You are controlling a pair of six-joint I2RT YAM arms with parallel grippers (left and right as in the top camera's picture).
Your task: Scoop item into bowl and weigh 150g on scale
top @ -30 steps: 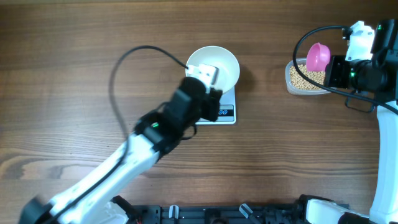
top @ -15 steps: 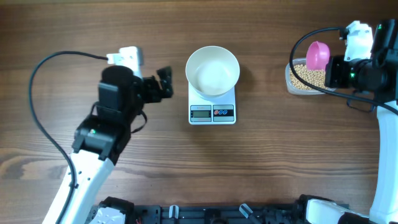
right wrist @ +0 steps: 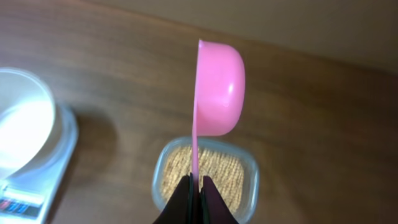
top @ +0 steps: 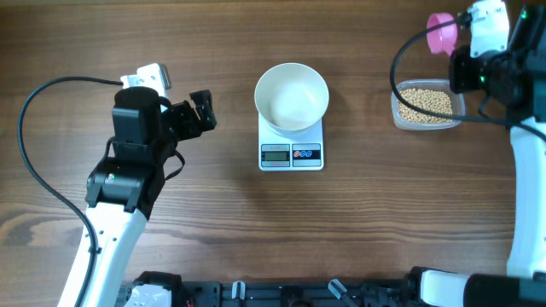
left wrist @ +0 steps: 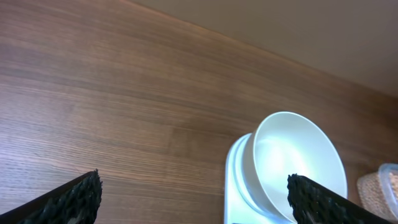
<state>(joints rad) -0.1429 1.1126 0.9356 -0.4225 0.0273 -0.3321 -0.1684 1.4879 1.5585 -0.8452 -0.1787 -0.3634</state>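
Note:
The empty white bowl (top: 292,101) stands on the white scale (top: 292,155) at mid-table. My left gripper (top: 200,114) hovers open to the left of them, apart from both. In the left wrist view the bowl (left wrist: 298,162) and scale (left wrist: 233,186) lie ahead between its spread fingertips (left wrist: 74,199). My right gripper (top: 458,44) is shut on the handle of a pink scoop (top: 441,32), held above and behind the clear container (top: 398,109) of tan beans (top: 426,104). The scoop's cup (right wrist: 219,87) stands on edge beyond the beans (right wrist: 227,171).
A black cable loops from the left arm (top: 128,170) across the wood table. The container's rim (right wrist: 252,186) sits to the right of the scale (right wrist: 37,193) and bowl (right wrist: 25,130), with bare wood between them.
My left gripper has opened, let go of the bowl and drawn back to the left. My right gripper has lifted the scoop off the container toward the table's far edge.

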